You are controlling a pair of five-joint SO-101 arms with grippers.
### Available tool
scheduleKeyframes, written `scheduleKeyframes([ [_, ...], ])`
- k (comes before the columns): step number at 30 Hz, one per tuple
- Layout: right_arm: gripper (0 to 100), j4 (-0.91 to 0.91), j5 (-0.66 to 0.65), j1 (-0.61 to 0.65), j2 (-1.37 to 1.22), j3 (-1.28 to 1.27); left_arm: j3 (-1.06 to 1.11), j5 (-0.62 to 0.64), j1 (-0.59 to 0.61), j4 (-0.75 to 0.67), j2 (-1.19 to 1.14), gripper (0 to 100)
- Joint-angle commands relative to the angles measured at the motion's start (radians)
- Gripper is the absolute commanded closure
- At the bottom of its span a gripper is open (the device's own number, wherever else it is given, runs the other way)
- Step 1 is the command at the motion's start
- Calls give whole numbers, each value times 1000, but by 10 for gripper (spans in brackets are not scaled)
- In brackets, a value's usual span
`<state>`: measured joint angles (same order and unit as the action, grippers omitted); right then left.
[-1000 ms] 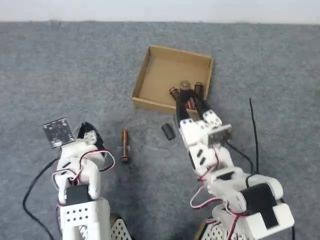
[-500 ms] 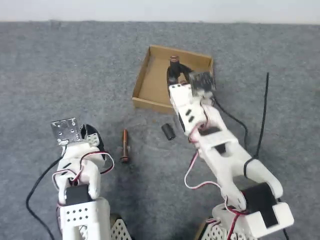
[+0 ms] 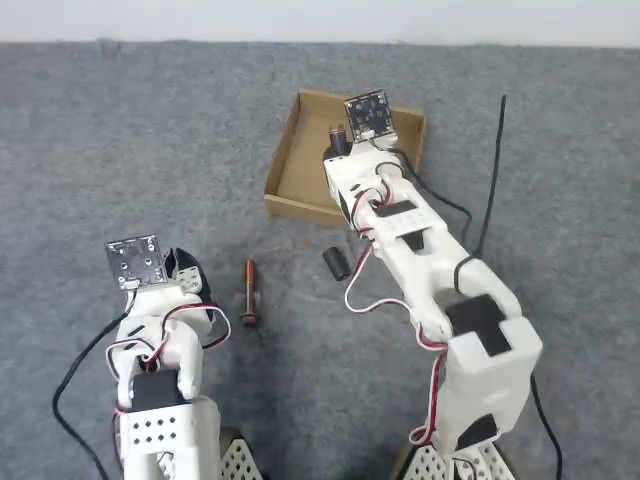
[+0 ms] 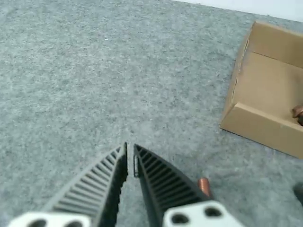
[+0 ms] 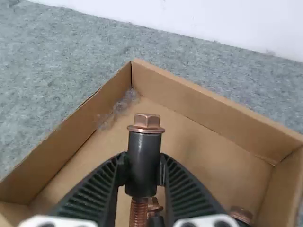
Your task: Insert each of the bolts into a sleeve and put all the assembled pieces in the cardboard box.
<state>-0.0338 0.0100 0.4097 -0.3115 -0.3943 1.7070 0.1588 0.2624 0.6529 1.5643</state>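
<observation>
1. Table [image 3: 120,140]: covered in grey carpet; it carries both arms and all parts.
2. Right arm [image 3: 430,260]: stretched from the near edge towards the far edge, its wrist over the box.
3. Left arm [image 3: 160,340]: folded back near the near left corner.
4. Cardboard box [image 3: 284,148]: open-topped, lying near the middle of the far edge, well apart from the left arm.
5. Right gripper [image 5: 142,158]: clamped on an assembled piece and held above the floor of the box.
6. Left gripper [image 4: 130,151]: fingers drawn together to a narrow slit, grasping nothing, poised over bare carpet.
7. Assembled piece [image 5: 143,146]: a dark sleeve with a copper bolt through it, the hexagonal head at the far end; the fingers press on both sides of the sleeve.
8. Loose bolt [image 3: 249,292]: flat on the carpet between the box and the near edge, just beside the left arm.
9. Loose sleeve [image 3: 335,263]: on the carpet near the box's near wall, beside the right arm.
10. Bolt head [image 5: 240,213]: copper, on the box floor; what it belongs to cannot be told.
</observation>
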Motion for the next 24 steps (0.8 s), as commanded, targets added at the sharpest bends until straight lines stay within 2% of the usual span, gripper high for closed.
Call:
scheduleKeyframes([
  [1,989,47,-94,16,4,110,-15,-8,-6,0,11,977],
  [4,988,151,-180,25,-18,153,-15,-8,-6,-15,11,977],
  [9,977,278,-187,30,-36,212,-15,-8,-6,-20,11,977],
  [15,836,346,-187,30,-31,233,-15,-8,-6,-20,11,977],
  [24,962,355,-187,30,88,190,-15,-8,-6,-20,11,977],
])
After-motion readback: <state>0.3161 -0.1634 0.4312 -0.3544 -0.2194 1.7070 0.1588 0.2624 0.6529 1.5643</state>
